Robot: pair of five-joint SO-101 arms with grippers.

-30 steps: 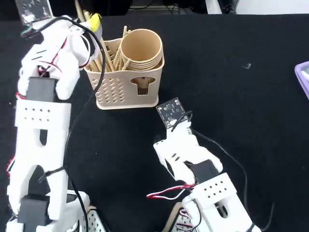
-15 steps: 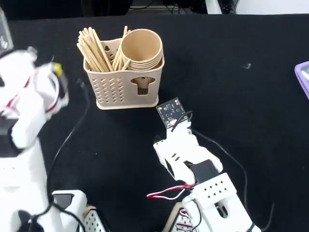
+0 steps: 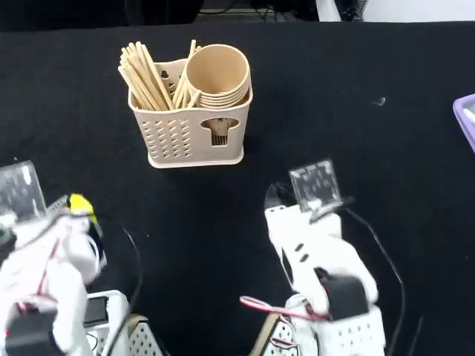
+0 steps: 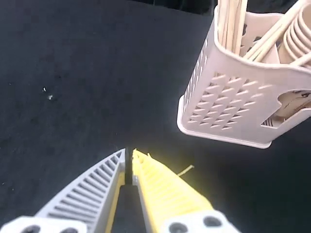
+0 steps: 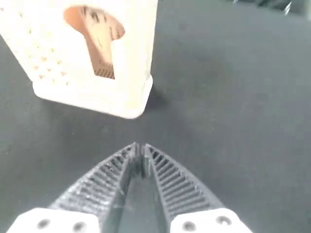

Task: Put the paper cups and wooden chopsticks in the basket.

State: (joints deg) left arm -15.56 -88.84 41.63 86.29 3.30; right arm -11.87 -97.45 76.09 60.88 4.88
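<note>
The beige perforated basket [image 3: 189, 133] stands at the table's far middle. Inside it sit a stack of paper cups [image 3: 217, 74] on the right side and a bundle of wooden chopsticks [image 3: 142, 73] on the left. The left wrist view has the basket [image 4: 243, 102] with chopsticks [image 4: 232, 19] ahead of my left gripper [image 4: 129, 154], which is shut and holds nothing. My left gripper [image 3: 78, 204] is raised at the near left, well apart from the basket. My right gripper [image 5: 141, 148] is shut and empty, pointing at the basket [image 5: 97, 58] from the near side.
A black cloth [image 3: 356, 133] covers the table. A purple object [image 3: 466, 115] pokes in at the right edge. Both arm bases stand at the near edge.
My left arm has pulled back from the basket to the near left edge. My right arm has shifted slightly right and raised its wrist. The basket's contents stay put.
</note>
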